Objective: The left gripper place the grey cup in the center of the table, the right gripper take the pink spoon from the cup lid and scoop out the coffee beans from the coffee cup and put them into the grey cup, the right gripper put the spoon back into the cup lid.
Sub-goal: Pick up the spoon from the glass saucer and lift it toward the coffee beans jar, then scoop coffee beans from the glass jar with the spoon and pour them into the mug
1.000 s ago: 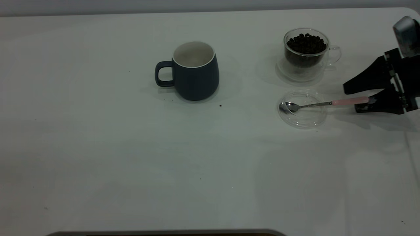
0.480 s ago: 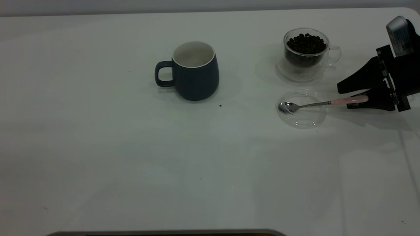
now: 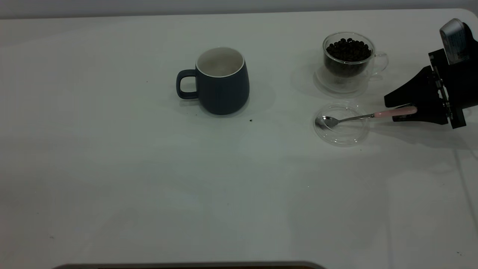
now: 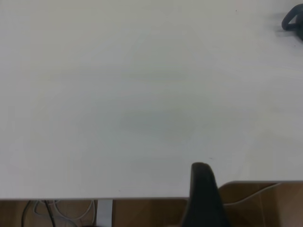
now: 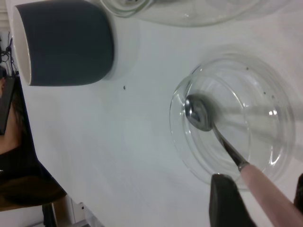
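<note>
Two cups stood on the table (image 3: 112, 168): the grey cup (image 3: 222, 80) near the middle, upright, with its handle turned toward the left arm's side, and the coffee cup (image 3: 348, 61) well apart from it on the right arm's side, filled with coffee beans (image 3: 349, 49). Just in front of the coffee cup lay the cup lid (image 3: 341, 130), flat on the tabletop and close to that cup without clearly touching it. The pink spoon (image 3: 368, 116) had its metal bowl inside the lid, close to the rim on the grey cup's side, while its shaft rose at a slant over the opposite rim, so the pink end was off the table. The right gripper (image 3: 405, 112) was closing around that pink end, one black finger (image 5: 229, 201) on each side of the handle in the right wrist view; the same view showed the spoon's bowl (image 5: 199, 113) low in the lid (image 5: 265, 80), with the grey cup (image 5: 66, 42) beyond. The left gripper (image 4: 203, 198) sat at the table's edge, far from the cups, and was open, with only one dark finger in its wrist view
</note>
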You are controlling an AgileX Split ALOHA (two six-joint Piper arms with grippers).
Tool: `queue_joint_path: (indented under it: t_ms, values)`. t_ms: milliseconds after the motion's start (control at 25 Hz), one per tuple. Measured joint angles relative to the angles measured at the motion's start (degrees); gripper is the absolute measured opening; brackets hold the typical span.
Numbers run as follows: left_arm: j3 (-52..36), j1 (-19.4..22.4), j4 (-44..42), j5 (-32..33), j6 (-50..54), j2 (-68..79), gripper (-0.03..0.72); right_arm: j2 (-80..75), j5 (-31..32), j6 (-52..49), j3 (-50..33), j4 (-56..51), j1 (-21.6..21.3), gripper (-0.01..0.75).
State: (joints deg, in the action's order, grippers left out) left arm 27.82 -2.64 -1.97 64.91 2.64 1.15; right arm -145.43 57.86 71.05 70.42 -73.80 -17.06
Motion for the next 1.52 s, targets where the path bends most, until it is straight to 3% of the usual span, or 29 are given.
queue_joint_path:
  t_ms: [400,1240,1520]
  values:
    - [0.0,0.0,0.0,0.0,0.1,0.0,0.586,0.0,1.6,-1.1,0.0,2.6,0.0,0.115]
    - [0.0,0.0,0.0,0.0,0.1,0.0,0.586,17.3,3.8,-8.9,-0.5,12.3,0.0,0.11]
    - [0.0,0.0,0.0,0.0,0.0,0.0,0.586,19.8,-5.0,-8.3,-0.5,6.9,0.6,0.11]
